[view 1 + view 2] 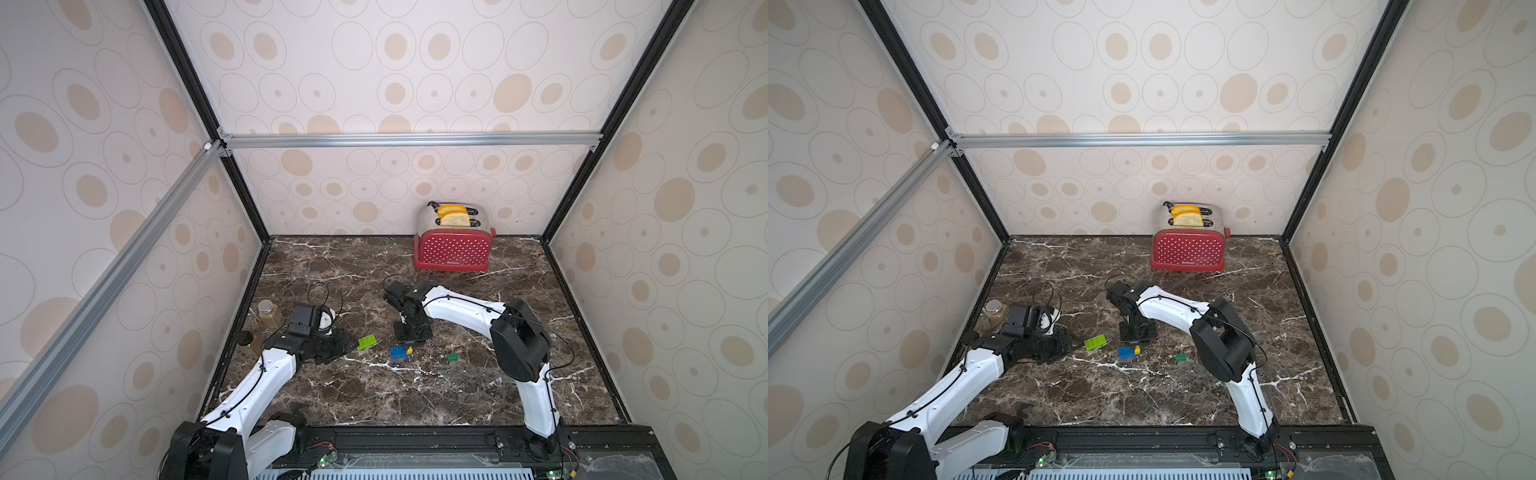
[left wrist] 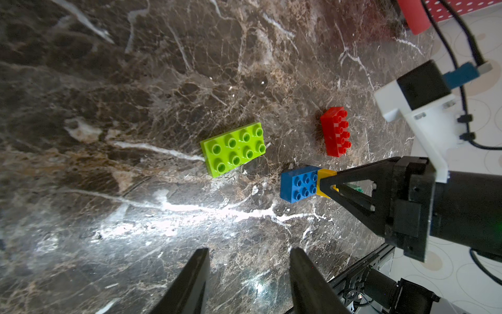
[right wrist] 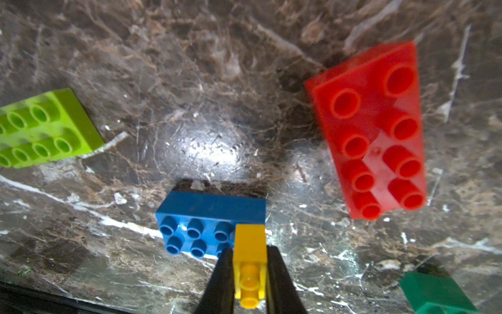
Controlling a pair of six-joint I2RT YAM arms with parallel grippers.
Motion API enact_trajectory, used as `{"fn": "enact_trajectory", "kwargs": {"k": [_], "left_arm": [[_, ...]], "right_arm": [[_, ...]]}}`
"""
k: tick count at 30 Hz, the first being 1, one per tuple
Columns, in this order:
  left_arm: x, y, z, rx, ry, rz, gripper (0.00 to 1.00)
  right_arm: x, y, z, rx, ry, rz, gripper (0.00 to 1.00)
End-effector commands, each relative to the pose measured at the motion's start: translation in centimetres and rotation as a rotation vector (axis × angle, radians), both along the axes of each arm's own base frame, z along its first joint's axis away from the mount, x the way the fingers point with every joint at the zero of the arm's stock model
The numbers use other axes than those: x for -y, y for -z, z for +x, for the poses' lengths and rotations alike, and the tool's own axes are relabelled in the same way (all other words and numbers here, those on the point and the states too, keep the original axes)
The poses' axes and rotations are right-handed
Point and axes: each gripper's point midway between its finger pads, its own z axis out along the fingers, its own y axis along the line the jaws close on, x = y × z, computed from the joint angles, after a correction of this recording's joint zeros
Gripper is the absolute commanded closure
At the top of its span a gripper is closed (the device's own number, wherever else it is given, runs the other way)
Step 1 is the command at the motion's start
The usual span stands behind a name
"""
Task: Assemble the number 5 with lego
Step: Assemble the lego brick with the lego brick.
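My right gripper [image 3: 250, 250] is shut on the short yellow brick [image 3: 250, 242], which sits over one end of the long blue brick [image 3: 201, 214] on the marble table. Whether the two are pressed together I cannot tell. The lime-green brick [image 2: 233, 148], red brick [image 2: 336, 131] and dark-green brick [image 3: 434, 293] lie loose, studs up, around them. In a top view the lime brick [image 1: 368, 342], blue brick [image 1: 398, 353] and dark-green brick [image 1: 453, 357] show, while the right gripper [image 1: 409, 344] hides the red one. My left gripper [image 2: 248, 251] hangs open and empty just left of the lime brick.
A red dotted toaster [image 1: 453, 249] with two bread slices stands at the back wall. Two jars, a clear-lidded one [image 1: 270, 313] and a dark-lidded one [image 1: 248, 338], stand by the left wall behind the left arm. Patterned walls close the table on three sides.
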Motion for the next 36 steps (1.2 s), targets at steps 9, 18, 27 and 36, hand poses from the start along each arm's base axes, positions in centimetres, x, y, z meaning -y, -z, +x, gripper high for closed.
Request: {"fn": "enact_trajectory", "kwargs": {"k": [9,18,27,36], "left_arm": [[0.1,-0.3,0.0,0.017,0.012,0.006,0.49],[0.1,-0.3,-0.1,0.017,0.012,0.016,0.49],[-0.2,-0.2,-0.1,0.017,0.003,0.032,0.49],[-0.3,-0.1,-0.1,0.012,0.0,0.04,0.49]], "right_arm": [[3.6,6.4,-1.3,-0.031,-0.016,-0.22,0.85],[4.6,7.9,-1.5,-0.028,-0.022,-0.271,0.87],[7.1,4.3,1.1,0.083,-0.002,-0.303,0.87],[6.5,6.7,0.0,0.025,-0.018,-0.298,0.87]]}}
